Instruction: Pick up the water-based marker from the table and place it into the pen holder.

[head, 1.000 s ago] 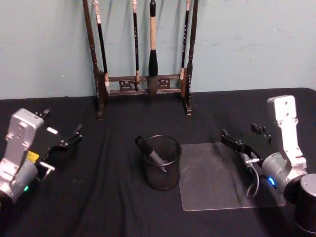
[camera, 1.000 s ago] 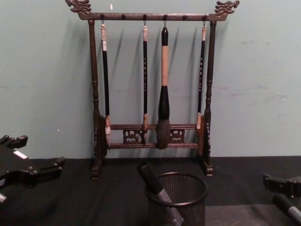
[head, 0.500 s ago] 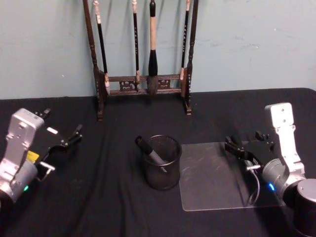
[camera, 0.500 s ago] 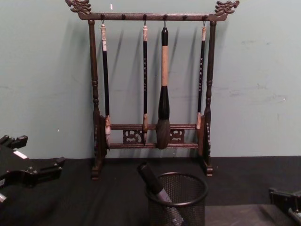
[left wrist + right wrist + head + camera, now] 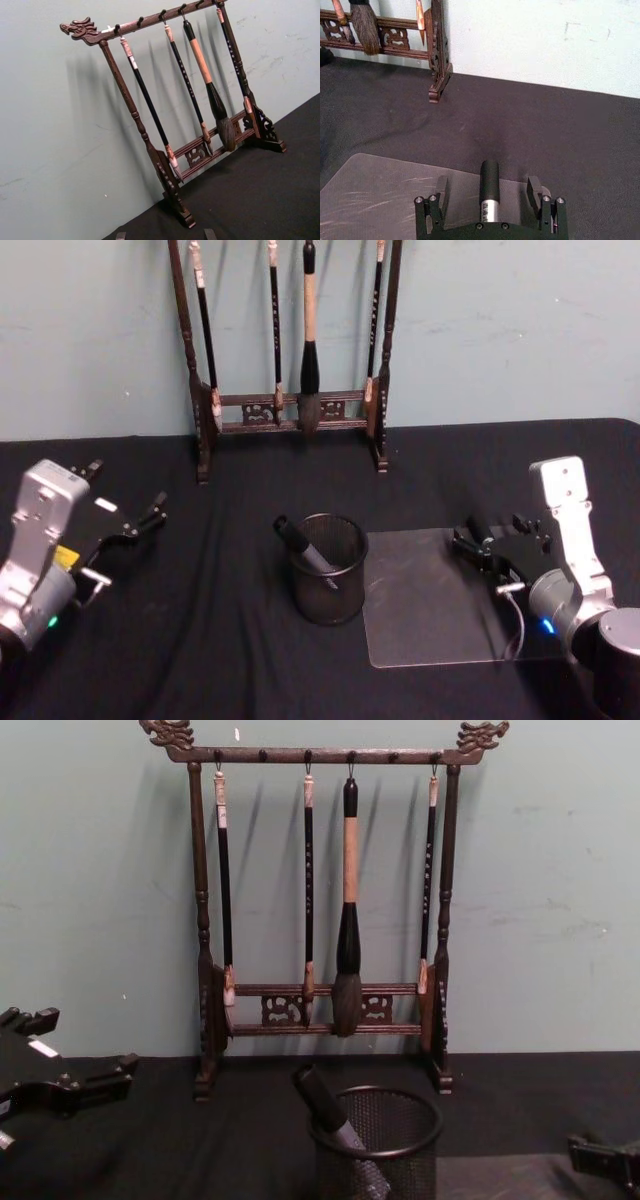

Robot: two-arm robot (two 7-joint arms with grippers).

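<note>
Left of the pen holder (image 5: 335,595), well apart: left gripper (image 5: 126,490), parked, fingers spread, nothing held. Holder stands upright; one dark marker (image 5: 300,545) leans inside it. Right of the holder: clear mat (image 5: 420,615), with the water-based marker (image 5: 489,200) lying on it. Right gripper (image 5: 488,183) straddles the barrel, jaws released, a gap on each side. Judgement: grasp step. Close squarely on the barrel, lift clear of the mat, then approach the rim from above, avoiding the leaning marker.
</note>
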